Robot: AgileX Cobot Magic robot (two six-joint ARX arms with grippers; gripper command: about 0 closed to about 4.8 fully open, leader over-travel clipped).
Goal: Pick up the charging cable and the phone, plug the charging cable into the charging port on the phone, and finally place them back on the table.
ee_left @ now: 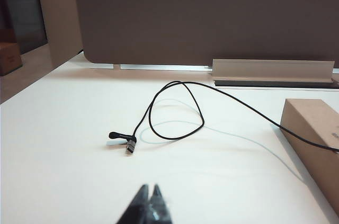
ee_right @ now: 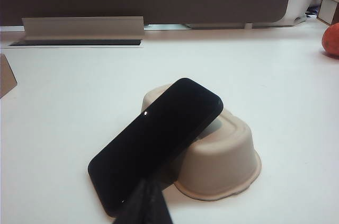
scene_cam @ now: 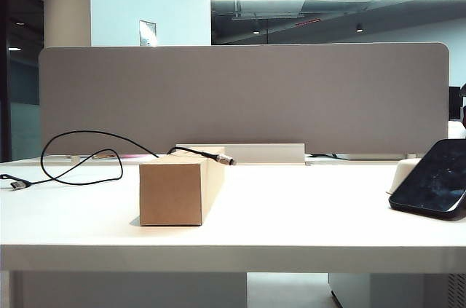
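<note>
Starting point: both arms sit pulled back and nothing is picked up, so you're on the very first reach.
Left gripper [ee_left: 149,203]: fingertips pinched together, empty, hanging low over the wide white smooth-topped table [scene_cam: 291,206] on the cable side.
Right gripper [ee_right: 147,203]: pinched shut too, empty, just short of the phone's near corner.
Cable: the long thin black charging cable [ee_left: 175,113] loops on the table, USB plug [ee_left: 130,144] lying flat, near the left gripper. The cord runs up over the plain brown cardboard box [scene_cam: 178,188], and the small silver plug [scene_cam: 226,159] sticks out past the box top.
Phone: the flat glossy black phone [ee_right: 156,144] leans tilted, screen up, on an off-white rounded pulp stand [ee_right: 222,160], lower end down on the table.
Doing it well: you'd open both sets of fingers before going in. I'd grab the cord right behind the silver plug, not the loop, so the tip stays steady. Take the phone by its long edges and keep the short end free.
Hard to see: the charging port isn't visible anywhere. The exterior view crops the phone's right side, and neither arm shows there.
</note>
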